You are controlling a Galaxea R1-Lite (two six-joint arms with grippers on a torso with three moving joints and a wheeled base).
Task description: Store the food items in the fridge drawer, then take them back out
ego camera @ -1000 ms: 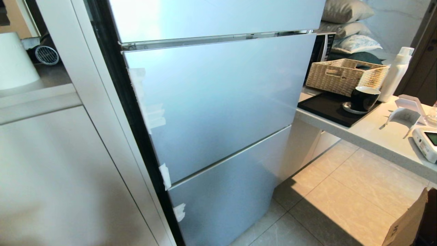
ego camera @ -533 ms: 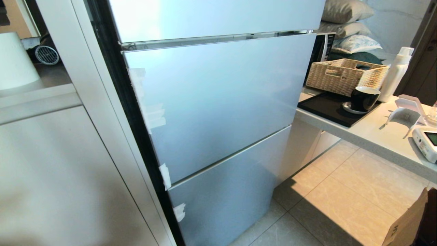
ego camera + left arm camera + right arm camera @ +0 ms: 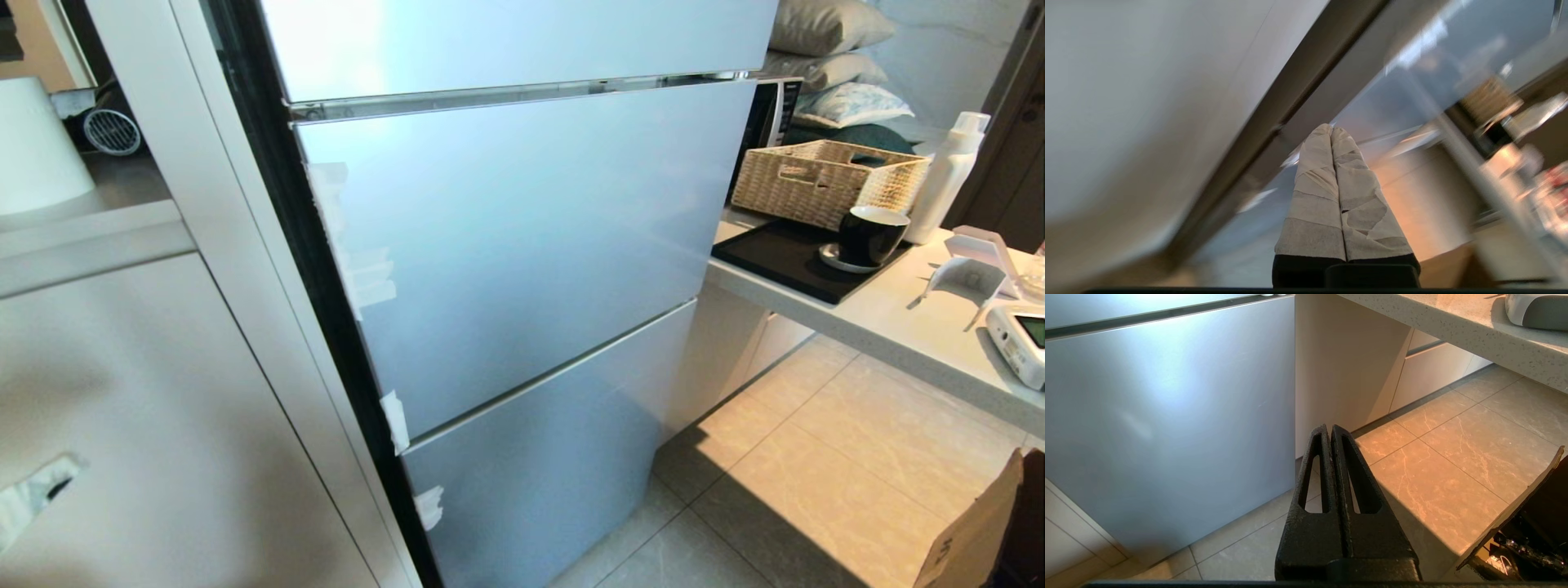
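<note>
Closed silver fridge; neither food nor clear drawer visible in any view.

Head view: fridge [image 3: 522, 245] fronts all closed, whitish tape [image 3: 363, 278] on left edge; left gripper [image 3: 33, 494] at lower left before a white cabinet [image 3: 163, 408]; counter [image 3: 882, 327] at right carries wicker basket [image 3: 824, 180], black cup [image 3: 869, 233].
Left wrist view: left gripper, taped fingers [image 3: 1314, 192] pressed together, empty.
Right wrist view: right gripper [image 3: 1331, 430] closed, empty, above the tiled floor [image 3: 1453, 457].
</note>
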